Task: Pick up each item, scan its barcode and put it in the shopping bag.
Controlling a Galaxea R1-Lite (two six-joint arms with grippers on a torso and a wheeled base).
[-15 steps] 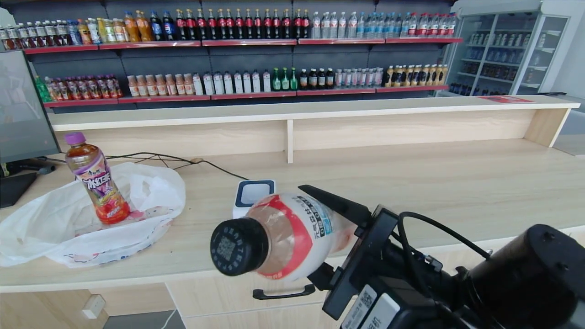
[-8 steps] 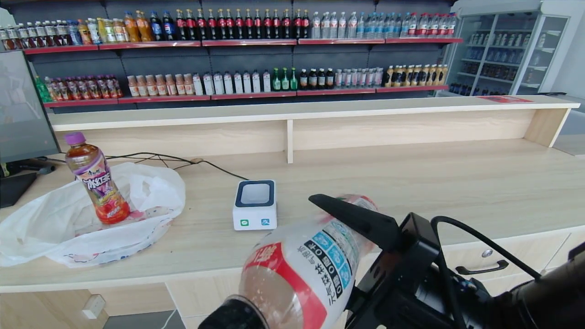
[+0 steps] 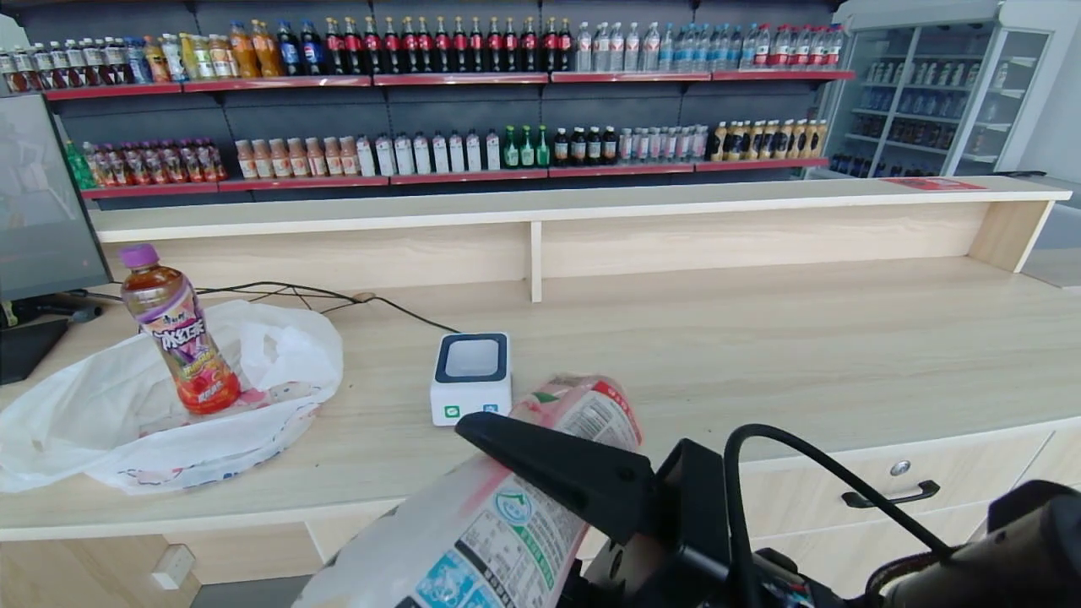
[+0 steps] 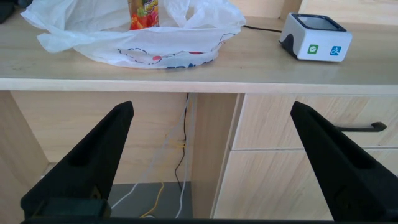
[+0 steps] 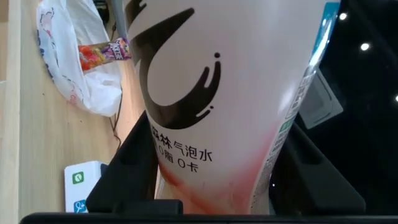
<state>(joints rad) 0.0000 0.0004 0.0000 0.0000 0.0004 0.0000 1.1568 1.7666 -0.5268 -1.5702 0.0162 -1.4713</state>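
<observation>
My right gripper (image 3: 515,498) is shut on a clear drink bottle (image 3: 490,540) with a white and red label, held tilted in the air in front of the counter's near edge. Its base points toward the small white barcode scanner (image 3: 470,376); its cap end runs off the lower edge. In the right wrist view the bottle (image 5: 236,93) sits between both fingers (image 5: 130,168). A white shopping bag (image 3: 110,414) lies on the counter at the left, with a purple-capped tea bottle (image 3: 173,329) standing upright on it. My left gripper (image 4: 211,112) hangs open and holds nothing, below the counter edge facing the cabinet fronts.
A monitor (image 3: 38,203) stands at the far left, with black cables (image 3: 321,295) running behind the bag to the scanner. A raised wooden ledge (image 3: 540,211) backs the counter. Drawers with black handles (image 3: 891,494) sit under the counter. Drink shelves line the far wall.
The right gripper has swung the bottle downward and turned it: its black cap, which faced the camera, has dropped out of the picture, and the scanner is uncovered. Bag and tea bottle unmoved.
</observation>
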